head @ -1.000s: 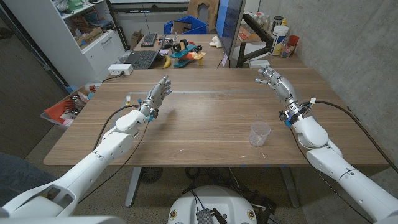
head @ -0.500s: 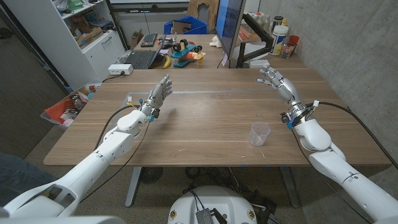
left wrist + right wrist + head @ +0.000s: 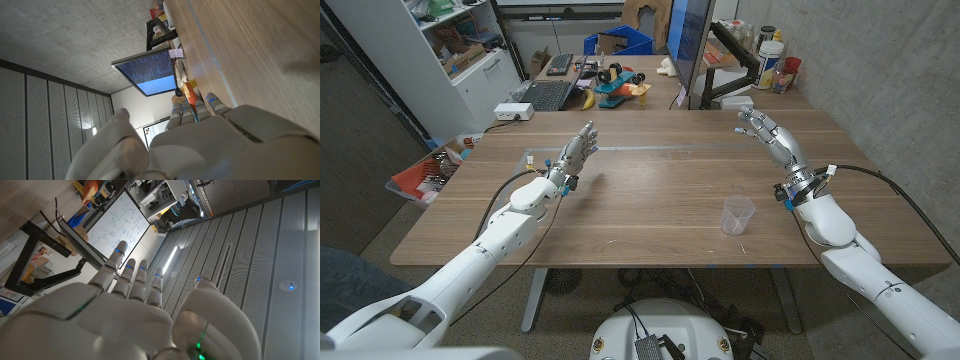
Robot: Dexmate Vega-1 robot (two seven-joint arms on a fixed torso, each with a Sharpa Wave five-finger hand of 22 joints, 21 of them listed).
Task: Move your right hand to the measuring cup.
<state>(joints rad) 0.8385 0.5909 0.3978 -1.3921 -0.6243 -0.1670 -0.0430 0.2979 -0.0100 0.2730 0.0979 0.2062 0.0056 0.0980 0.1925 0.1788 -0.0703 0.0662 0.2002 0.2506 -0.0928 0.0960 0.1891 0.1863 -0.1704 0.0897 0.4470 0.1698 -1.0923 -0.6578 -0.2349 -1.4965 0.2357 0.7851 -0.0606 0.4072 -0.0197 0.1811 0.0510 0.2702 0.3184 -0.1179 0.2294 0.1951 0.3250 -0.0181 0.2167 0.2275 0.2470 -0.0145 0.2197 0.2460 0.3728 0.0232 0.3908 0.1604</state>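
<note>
Measuring cup (image 3: 738, 215): small, clear plastic, standing upright.

Even bright indoor light, soft shadows, wrist cams blurry up close

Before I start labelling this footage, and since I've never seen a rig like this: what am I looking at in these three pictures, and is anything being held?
It is a two-armed robot at a wooden table, and each white arm ends in a hand with fingers. The wide picture looks down from a camera on the robot's head: its left hand is on the picture's left, its right hand on the right. The other two pictures come from cameras on the wrists, looking along the palm of the left hand and the right hand; those views are turned, so the room looks tipped. On the table stands a clear measuring cup, close to the right forearm. Both hands have their fingers apart and hold nothing; neither touches the cup.
</note>
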